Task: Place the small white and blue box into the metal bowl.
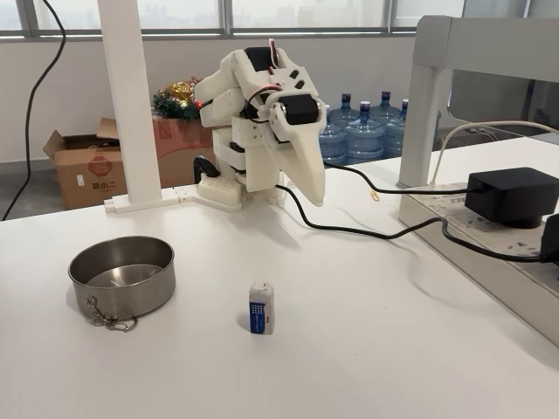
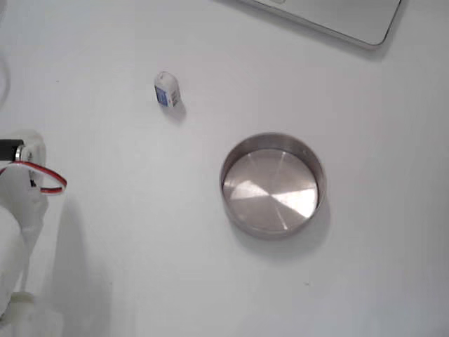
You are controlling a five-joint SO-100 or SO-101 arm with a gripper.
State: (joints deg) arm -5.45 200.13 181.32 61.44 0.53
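The small white and blue box point(image 1: 261, 307) stands upright on the white table, near the front in one fixed view and at the upper left point(image 2: 166, 90) in the view from above. The metal bowl point(image 1: 122, 275) sits empty to the box's left, with its chain and ring clip point(image 1: 110, 320) lying at the front rim; from above, the bowl point(image 2: 272, 232) lies below and to the right of the box. My gripper point(image 1: 314, 194) hangs folded at the arm's base, far behind the box, pointing down, shut and holding nothing. Part of the white arm point(image 2: 17, 210) shows at the left edge.
A black power adapter point(image 1: 511, 196) rests on a grey ledge at the right, and its black cable point(image 1: 367, 231) runs across the table behind the box. A white post point(image 1: 131, 96) stands at the back left. A grey slab corner point(image 2: 337, 21) lies at the top.
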